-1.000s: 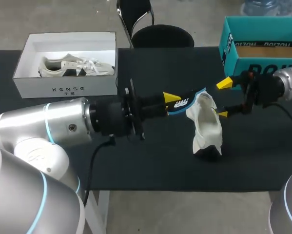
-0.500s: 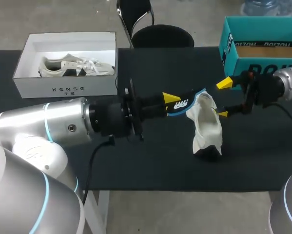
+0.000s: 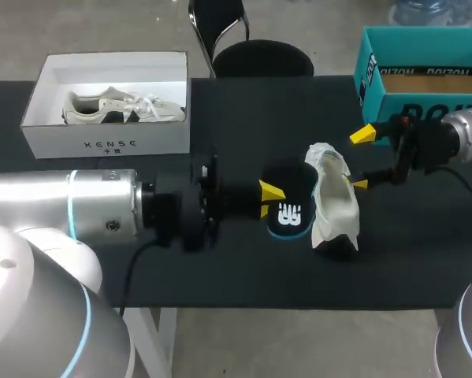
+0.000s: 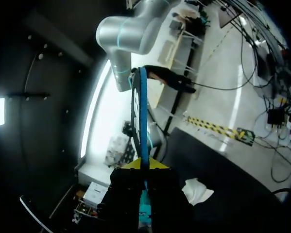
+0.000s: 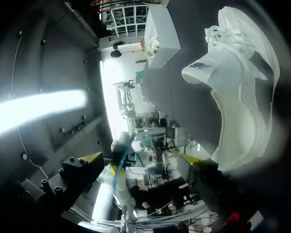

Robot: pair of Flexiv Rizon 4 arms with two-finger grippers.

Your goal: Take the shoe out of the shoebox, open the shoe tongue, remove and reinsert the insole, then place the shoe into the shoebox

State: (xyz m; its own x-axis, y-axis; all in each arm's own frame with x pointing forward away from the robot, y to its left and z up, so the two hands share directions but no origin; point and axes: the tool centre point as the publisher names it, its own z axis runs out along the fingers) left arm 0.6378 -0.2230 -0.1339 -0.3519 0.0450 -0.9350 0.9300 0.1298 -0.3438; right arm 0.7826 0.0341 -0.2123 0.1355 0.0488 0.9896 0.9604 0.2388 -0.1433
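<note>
A white shoe [image 3: 335, 206] stands upright on the black table, its opening facing up. My left gripper [image 3: 273, 195] is just left of it, shut on a black insole [image 3: 291, 211] with a blue edge and white logo, held clear of the shoe. In the left wrist view the insole [image 4: 140, 114] stands edge-on from the shut left gripper [image 4: 144, 165], with the shoe [image 4: 197, 190] below. My right gripper [image 3: 361, 160] hangs open at the shoe's right, holding nothing. In the right wrist view the shoe [image 5: 245, 99] lies beyond the open right gripper [image 5: 139, 158].
A white shoebox [image 3: 102, 140] at the back left holds a second shoe [image 3: 124, 108]. A teal box [image 3: 413, 47] stands at the back right, close behind my right arm. The table's front edge runs just below the shoe.
My left gripper has moved down a little with the insole, which has come away from the shoe's opening and turned its logo face up. The right arm and shoe are unchanged.
</note>
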